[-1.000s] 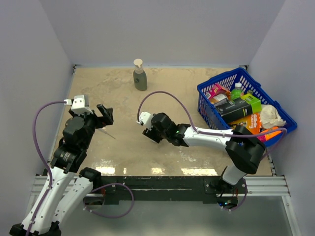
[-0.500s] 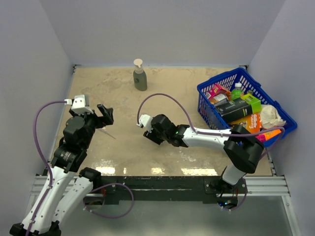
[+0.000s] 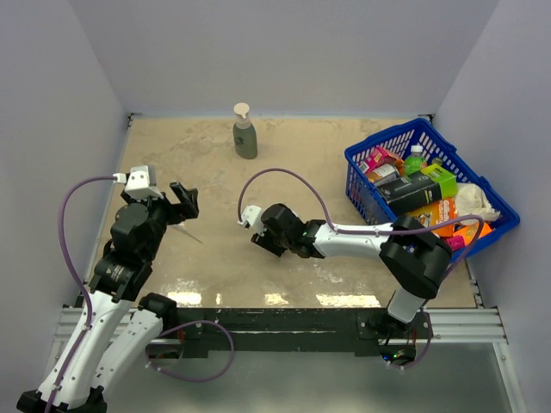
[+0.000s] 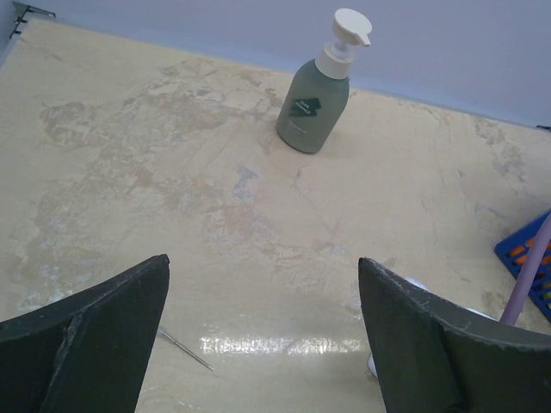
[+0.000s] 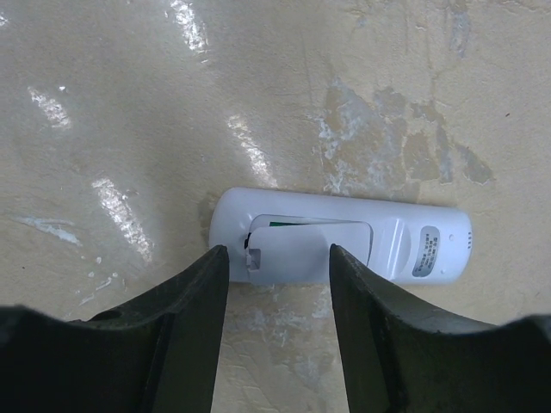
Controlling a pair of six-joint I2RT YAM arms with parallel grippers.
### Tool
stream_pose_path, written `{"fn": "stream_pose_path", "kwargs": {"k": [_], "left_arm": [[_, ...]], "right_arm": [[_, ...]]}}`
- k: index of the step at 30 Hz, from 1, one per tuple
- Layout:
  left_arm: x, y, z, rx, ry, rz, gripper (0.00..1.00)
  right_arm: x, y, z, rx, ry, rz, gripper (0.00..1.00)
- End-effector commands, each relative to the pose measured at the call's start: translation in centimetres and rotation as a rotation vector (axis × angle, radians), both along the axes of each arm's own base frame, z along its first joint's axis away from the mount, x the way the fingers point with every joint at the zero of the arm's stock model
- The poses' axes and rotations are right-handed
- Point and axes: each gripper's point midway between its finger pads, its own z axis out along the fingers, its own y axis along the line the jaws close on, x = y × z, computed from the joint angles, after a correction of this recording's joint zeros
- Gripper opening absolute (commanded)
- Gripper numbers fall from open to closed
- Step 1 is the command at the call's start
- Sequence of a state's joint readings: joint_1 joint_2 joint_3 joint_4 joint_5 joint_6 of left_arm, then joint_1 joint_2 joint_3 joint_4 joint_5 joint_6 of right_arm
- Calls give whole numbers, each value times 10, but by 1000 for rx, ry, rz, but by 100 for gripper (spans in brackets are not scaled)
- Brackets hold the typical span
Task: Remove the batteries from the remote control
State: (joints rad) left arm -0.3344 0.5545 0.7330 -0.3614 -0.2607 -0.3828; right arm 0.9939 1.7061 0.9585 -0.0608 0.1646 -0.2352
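The remote control lies flat mid-tabletop nearer the near edge, green batteries peeking past its cover; light, stiff, slick plastic, probably best pinched across the long edges; right gripper jaws apart over it, clamping nothing; left gripper wide, empty.

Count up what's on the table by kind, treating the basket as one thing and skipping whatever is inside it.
Pump bottle: 1
Blue basket: 1
Remote control: 1
Thin grey stick: 1
Total: 4
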Motion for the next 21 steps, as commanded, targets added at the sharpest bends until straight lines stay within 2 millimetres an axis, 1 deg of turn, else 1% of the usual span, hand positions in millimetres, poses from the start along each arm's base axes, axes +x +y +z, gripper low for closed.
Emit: {"fn": "stream_pose_path", "kwargs": {"k": [1,9,12,15,21], "left_arm": [[2,0,10,-12,-26,4,94],[3,-1,10,-14,-26,4,94],[4,-1,8,-12,-22,5,94],[4,0,8,-11,-21,10,94],[4,0,7,-7,-15,13,94]], "right_arm": [[7,-4,6,-10,-38,-24,50],[14,-1,22,-2,-77,-21,42],[18,-2,25,-19,-95,-29,40],[22,-4,26,-33,-114,-38,39],[36,-2,42,-24,-181,-69,39]]}}
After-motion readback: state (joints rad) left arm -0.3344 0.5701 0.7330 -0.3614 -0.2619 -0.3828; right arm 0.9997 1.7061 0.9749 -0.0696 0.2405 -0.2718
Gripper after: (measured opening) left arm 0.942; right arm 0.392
